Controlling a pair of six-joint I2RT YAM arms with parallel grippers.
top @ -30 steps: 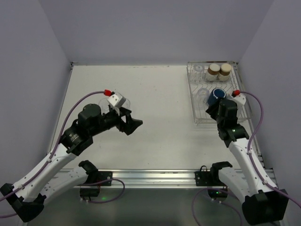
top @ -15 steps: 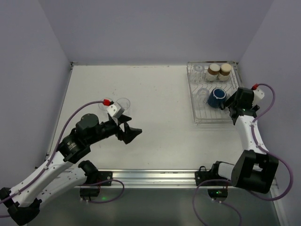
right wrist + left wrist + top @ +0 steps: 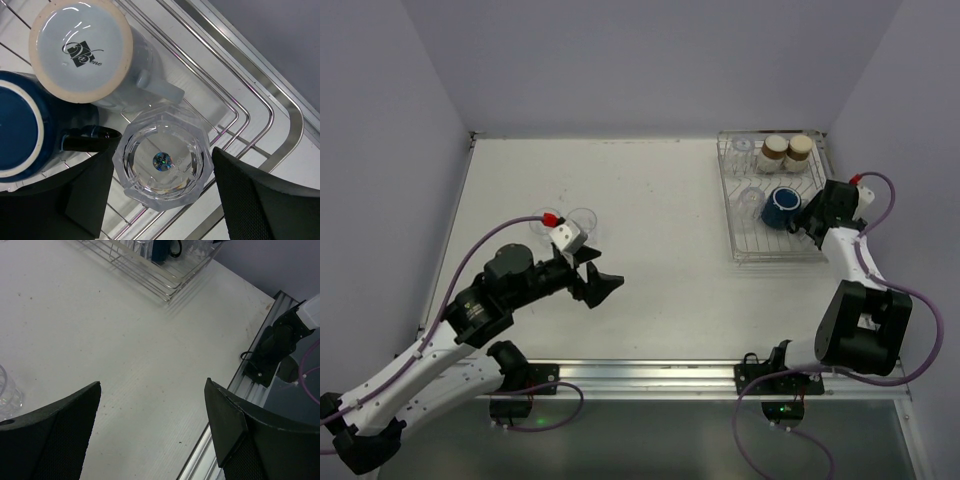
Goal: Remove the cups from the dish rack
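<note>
We see the right hand [image 3: 162, 167] at the right side of the dish rack [image 3: 235, 100], its two fingers [image 3: 260, 200] spread wide on either side of a clear tumbler [image 3: 165, 137] that stands mouth-down on the wires. The fingers flank the glass without closing on it. A thin gap shows on one side, and we cannot tell whether the other finger touches.

Just beside the tumbler is the handle of a dark blue mug [image 3: 20, 135]. Next to both, a pale mug [image 3: 80, 47] sits upside down, with a printed mark on its base. From above, the rack stands at the far right of the counter [image 3: 650, 190], with two cream cups [image 3: 774, 152] at its far end and the blue mug about midway along.

The left hand [image 3: 601, 285] hovers over the left-middle of the counter, well apart from the rack. Its fingers are wide apart and hold nothing — in its wrist view only counter shows between them. Two clear glasses [image 3: 582, 217] stand on the counter just beyond it, side by side.
</note>
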